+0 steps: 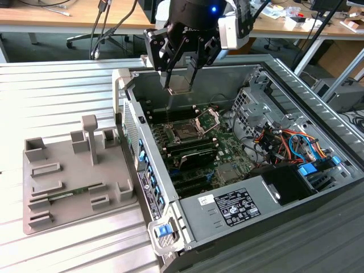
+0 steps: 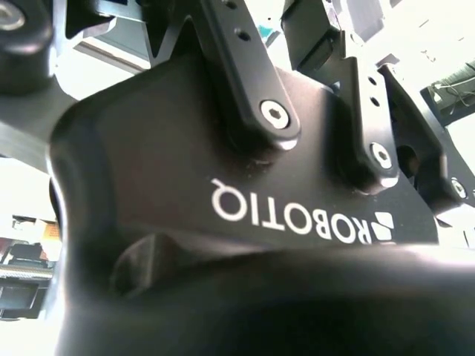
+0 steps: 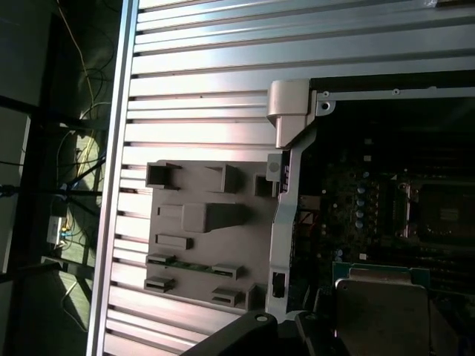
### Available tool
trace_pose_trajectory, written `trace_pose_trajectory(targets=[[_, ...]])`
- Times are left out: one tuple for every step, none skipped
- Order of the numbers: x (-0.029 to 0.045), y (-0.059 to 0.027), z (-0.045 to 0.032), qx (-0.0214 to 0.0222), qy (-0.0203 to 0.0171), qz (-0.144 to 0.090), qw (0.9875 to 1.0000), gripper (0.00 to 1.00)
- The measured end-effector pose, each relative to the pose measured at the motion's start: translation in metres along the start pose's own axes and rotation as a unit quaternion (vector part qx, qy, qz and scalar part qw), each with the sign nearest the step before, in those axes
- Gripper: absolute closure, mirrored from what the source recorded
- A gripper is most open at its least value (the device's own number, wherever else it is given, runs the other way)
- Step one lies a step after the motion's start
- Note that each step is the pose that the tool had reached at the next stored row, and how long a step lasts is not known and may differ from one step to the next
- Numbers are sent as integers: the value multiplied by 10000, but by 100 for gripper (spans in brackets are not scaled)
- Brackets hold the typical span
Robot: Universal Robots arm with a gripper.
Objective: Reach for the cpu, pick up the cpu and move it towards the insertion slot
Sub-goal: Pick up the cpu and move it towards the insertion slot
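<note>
The claw (image 1: 181, 79) hangs above the open computer case (image 1: 296, 85), over the rear part of the green motherboard (image 1: 224, 156), and its fingers are closed on the cpu (image 1: 181, 85), a thin pale square pinched by opposite edges just below the fingertips. In the first wrist view the cpu (image 3: 382, 311) shows large and near, its silvery top with a green border at the edge, held roughly flat, with the dark interior of the case beyond it. The pick-up looks done; the step in hand appears to be the carry toward the insertion slot (image 1: 186, 132).

The insertion slot sits lower in the case, toward the exterior view's right of the point beneath the claw, its metal frame (image 1: 209, 119) hinged open and standing up at the far side of the dark square centre. In the first wrist view the insertion slot (image 3: 438, 211) lies apart from the held chip, so the two are not yet lined up.

To do this step well, the chip should stay level and square to the socket's edges, since a thin part gripped by its rim could tip or slip if the arm swings sharply. The raised frame and the case wall (image 1: 136, 119) are the nearby things to keep clear of. The grey tray (image 1: 68, 182) on the ribbed table (image 1: 57, 91) lies well apart, outside the case.
</note>
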State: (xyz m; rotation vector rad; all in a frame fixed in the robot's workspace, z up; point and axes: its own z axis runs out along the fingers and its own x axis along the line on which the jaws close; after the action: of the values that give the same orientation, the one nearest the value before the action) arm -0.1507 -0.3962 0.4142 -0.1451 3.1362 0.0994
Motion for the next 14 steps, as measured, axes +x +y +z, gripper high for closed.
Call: trace_pose_trajectory(targets=[[-5,0,0,0,0,0,10000,46],[-10,-1,0,0,0,0,10000,46],[-19,-2,0,0,0,0,10000,46],[-24,-2,0,0,0,0,10000,46],[-28,-3,0,0,0,0,10000,46],[-36,-3,0,0,0,0,10000,46],[-41,-4,0,0,0,0,10000,46],[-47,-4,0,0,0,0,10000,46],[-53,-5,0,0,0,0,10000,46],[-58,-5,0,0,0,0,10000,46],[-67,-6,0,0,0,0,10000,46],[-75,-7,0,0,0,0,10000,46],[-84,-8,0,0,0,0,10000,46],[-89,-8,0,0,0,0,10000,46]])
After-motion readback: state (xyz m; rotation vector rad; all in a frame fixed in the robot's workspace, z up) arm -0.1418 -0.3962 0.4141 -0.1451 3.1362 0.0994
